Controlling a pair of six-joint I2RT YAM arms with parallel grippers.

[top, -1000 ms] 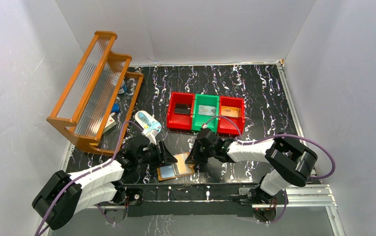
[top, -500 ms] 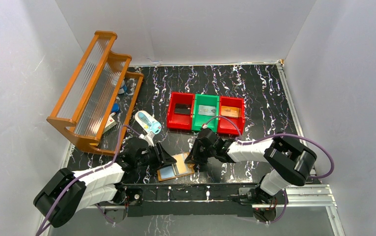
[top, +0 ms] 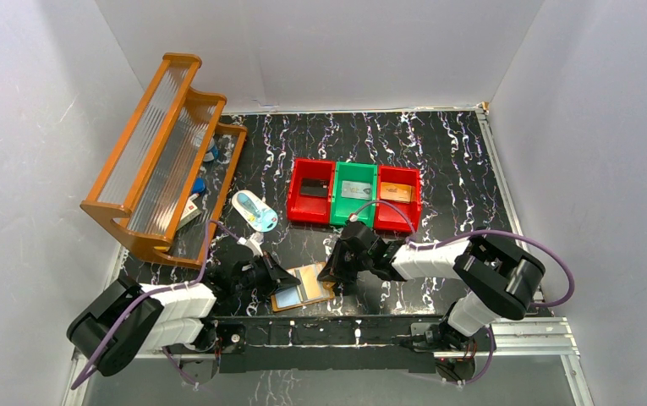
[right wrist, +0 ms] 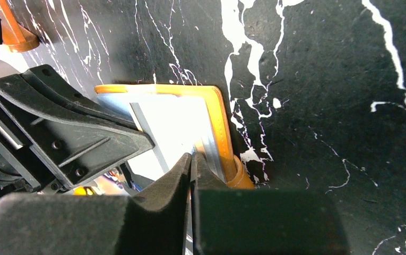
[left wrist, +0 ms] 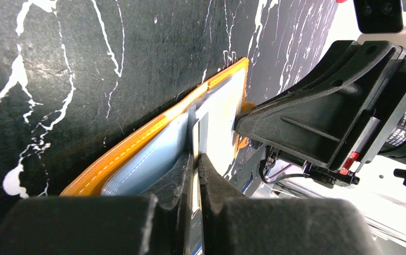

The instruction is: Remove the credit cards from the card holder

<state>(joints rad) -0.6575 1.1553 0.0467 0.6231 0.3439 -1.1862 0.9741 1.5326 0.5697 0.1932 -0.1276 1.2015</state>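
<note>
The orange card holder (top: 317, 278) lies flat on the black marbled table near the front edge, between my two grippers. A pale blue-grey shiny piece lies within the orange rim at its left end. My left gripper (top: 274, 280) is shut on the thin edge of a pale card near the holder's middle; in the left wrist view the card (left wrist: 217, 125) runs between the closed pads (left wrist: 195, 157) beside the holder's stitched orange rim (left wrist: 137, 141). My right gripper (top: 337, 276) is shut on the holder's right end, its tips (right wrist: 191, 158) pinching next to the orange rim (right wrist: 219, 125) and its small tab (right wrist: 239, 179).
A row of red (top: 312, 191), green (top: 354, 193) and red (top: 396, 196) bins stands behind the holder. A pale blue-and-white oval item (top: 254, 211) lies left of the bins. A wooden rack (top: 163, 152) leans at the far left. White walls enclose the table.
My left gripper has shut on the card's edge, and its arm has dropped lower toward the table. The right gripper and the holder have stayed put.
</note>
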